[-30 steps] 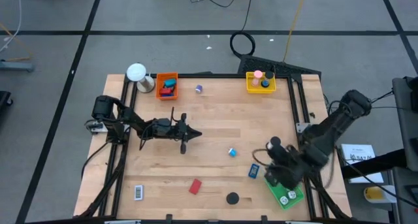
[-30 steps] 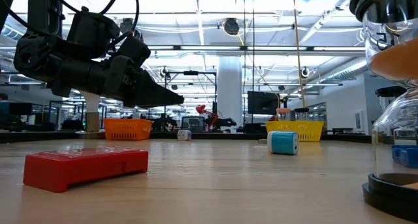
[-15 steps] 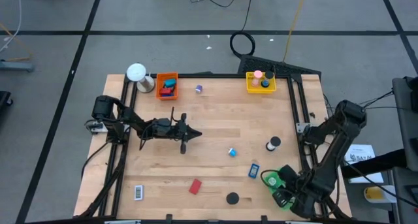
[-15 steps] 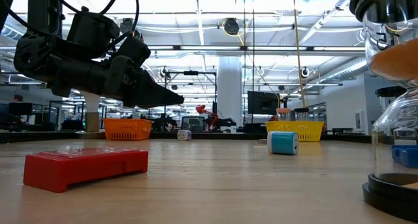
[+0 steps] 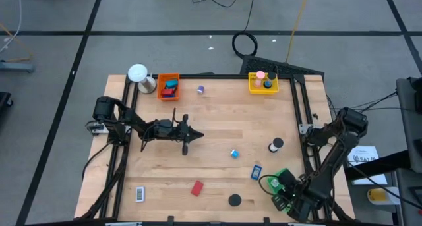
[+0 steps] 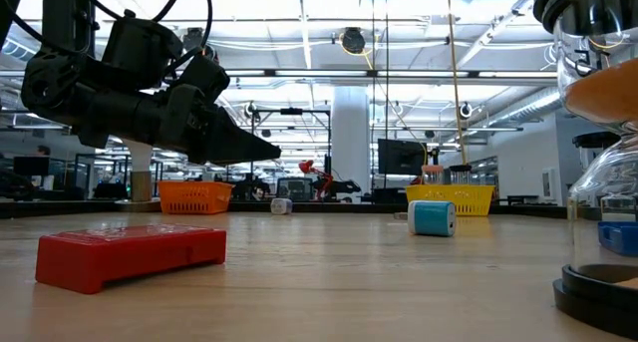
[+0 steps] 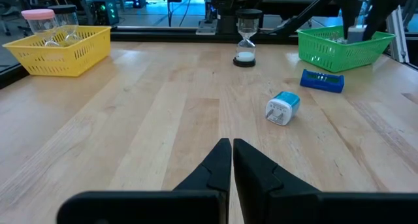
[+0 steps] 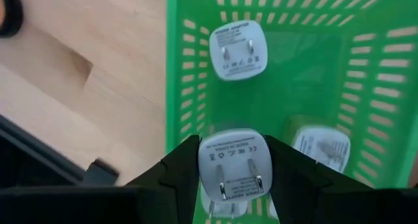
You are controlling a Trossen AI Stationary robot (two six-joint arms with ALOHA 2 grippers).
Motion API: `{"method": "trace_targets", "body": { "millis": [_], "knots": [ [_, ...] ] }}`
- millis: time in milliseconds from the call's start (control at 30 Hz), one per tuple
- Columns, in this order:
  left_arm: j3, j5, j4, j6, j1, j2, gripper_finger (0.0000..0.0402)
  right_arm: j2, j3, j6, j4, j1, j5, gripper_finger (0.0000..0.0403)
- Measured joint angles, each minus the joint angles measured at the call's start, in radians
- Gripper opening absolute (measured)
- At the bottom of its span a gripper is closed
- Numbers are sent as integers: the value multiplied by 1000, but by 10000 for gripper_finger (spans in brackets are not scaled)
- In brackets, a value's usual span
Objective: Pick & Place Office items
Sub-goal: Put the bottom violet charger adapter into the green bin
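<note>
**A:** Where are your two grippers, and what are the fingers doing?

**B:** My right gripper (image 8: 232,168) hangs over the green basket (image 8: 366,74) at the worktop's front right corner; its fingers pinch a white plug adapter (image 8: 231,160), prongs facing my wrist camera; two more white adapters lie on the basket floor below, one (image 8: 238,49) by the far wall, one (image 8: 319,145) just beside the held piece. My left gripper (image 5: 188,139) waits above the left half of the worktop, near the middle; its fingers are pressed together on nothing.

**A:** And the loose pieces?

**B:** A small blue-and-white plug (image 5: 234,153) lies on its side near the centre; a blue block (image 5: 256,172) lies just beside the green basket; a red block (image 5: 196,188) and a black-topped sand timer sit near the front edge; a black-and-white tag (image 5: 140,194) lies at the front left corner; a small sand timer (image 5: 275,145) stands near the right edge.

**A:** The back edge?

**B:** An orange basket (image 5: 168,87) toward the left holds blue and red pieces; a purple-and-white plug adapter lies just beside it; a yellow basket (image 5: 263,83) toward the right holds pink and dark pieces.
</note>
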Motion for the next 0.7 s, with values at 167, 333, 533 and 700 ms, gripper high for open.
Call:
{"method": "trace_targets", "body": {
  "millis": [167,333,533,700],
  "knots": [
    [0,0,0,0,0,0,21,0,-50,-4,57,-7,-21,140],
    [0,0,0,0,0,0,21,0,-71,-21,78,-13,-52,145],
    [0,0,0,0,0,0,21,0,-71,-38,77,-13,-52,154],
    [0,0,0,0,0,0,21,0,-71,-42,77,-13,-52,156]
  ]
}}
